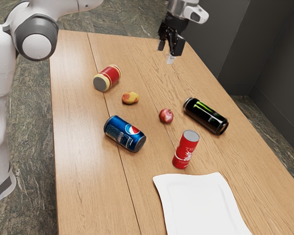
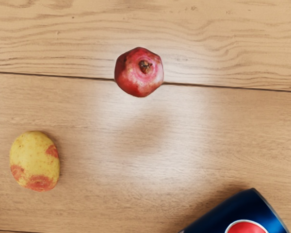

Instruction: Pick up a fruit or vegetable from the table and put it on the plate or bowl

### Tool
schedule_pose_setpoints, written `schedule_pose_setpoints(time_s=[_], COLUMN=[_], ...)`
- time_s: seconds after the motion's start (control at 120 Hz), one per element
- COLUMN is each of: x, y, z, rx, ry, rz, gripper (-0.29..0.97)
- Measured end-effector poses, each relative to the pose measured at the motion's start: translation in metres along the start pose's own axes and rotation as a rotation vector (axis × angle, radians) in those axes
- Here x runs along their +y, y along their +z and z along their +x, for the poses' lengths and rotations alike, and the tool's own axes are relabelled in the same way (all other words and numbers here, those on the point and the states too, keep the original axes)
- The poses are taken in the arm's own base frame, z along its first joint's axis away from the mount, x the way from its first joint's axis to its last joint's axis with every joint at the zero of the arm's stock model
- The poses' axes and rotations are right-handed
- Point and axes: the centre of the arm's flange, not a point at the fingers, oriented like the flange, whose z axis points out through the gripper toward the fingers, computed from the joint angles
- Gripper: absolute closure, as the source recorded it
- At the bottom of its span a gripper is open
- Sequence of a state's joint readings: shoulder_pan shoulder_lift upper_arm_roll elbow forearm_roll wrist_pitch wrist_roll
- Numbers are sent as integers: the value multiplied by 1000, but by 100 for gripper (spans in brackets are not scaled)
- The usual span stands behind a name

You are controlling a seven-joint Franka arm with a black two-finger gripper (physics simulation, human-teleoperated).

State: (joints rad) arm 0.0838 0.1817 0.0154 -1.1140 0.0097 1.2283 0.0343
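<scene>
Red fruit (image 1: 166,115), prob. a pomegranate, sits loose approx. mid-desk (image 1: 88,186) w/ nothing touching it, so it looks free for a top grasp. Yellow-red fruit (image 1: 130,98) lies near it, toward the far edge. Fingers (image 1: 177,46) hang apart & empty, high over the desk's far part; pick not yet begun. Plate (image 1: 201,205) at the near edge holds nothing. Blue can (image 1: 124,133) & black can (image 1: 206,115) lie on their sides either side of the red fruit. Red can (image 1: 186,149) stands upright btw. fruit & plate, a likely obstacle on the carry.

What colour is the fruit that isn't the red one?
The fruit is yellow with orange-red patches, clearest in the wrist view.
</scene>
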Motion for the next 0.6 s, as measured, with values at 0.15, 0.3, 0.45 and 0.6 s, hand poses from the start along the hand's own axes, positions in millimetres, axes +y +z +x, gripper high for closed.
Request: schedule_pose_setpoints(time_s=[0.15, 0.3, 0.45, 0.6], x=[0, 3, 26, -58], y=[-3, -58, -147, -77], z=[5, -26, -85, -32], rx=[44, 172, 401, 251], ry=[6, 15, 61, -116], rz=[1, -2, -8, 13], gripper=[0, 0, 0, 0])
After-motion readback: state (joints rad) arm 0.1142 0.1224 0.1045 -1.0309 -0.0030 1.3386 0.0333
